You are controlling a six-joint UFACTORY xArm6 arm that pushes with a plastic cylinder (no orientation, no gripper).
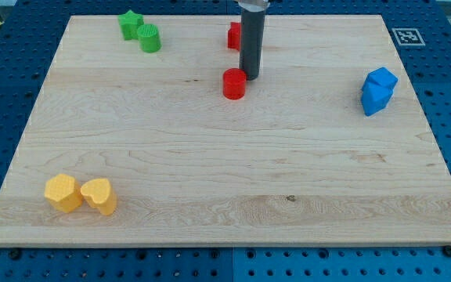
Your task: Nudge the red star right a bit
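There is just one camera view. No words or brand names can be read anywhere. The only mark is a small black and white square tag point(406, 36) at the 1 o'clock corner of the worktop point(233, 180), and it has a blocky pattern, not letters.

This arm has no gripper, so there is nothing to open or close and nothing is held. It ends in a dark rod point(250, 39) that comes down from the view's top. My tip point(249, 76) sits on the wood near 12 o'clock. It is just beside the red round block point(234, 84), at that block's 1 o'clock side. I cannot tell if the two touch.

A second red block point(232, 35) is close to the top edge, at 12 o'clock on the worktop. The rod hides its right part, so I cannot make out its shape. It lies at about 11 o'clock from my tip.

At 11 o'clock on the worktop a green star point(131, 24) and a green round block point(149, 38) sit touching each other.

At 3 o'clock two blue blocks point(378, 90) are pressed together, well apart from the rest.

At 8 o'clock a yellow block point(63, 193) and a yellow heart point(99, 195) sit side by side, touching.
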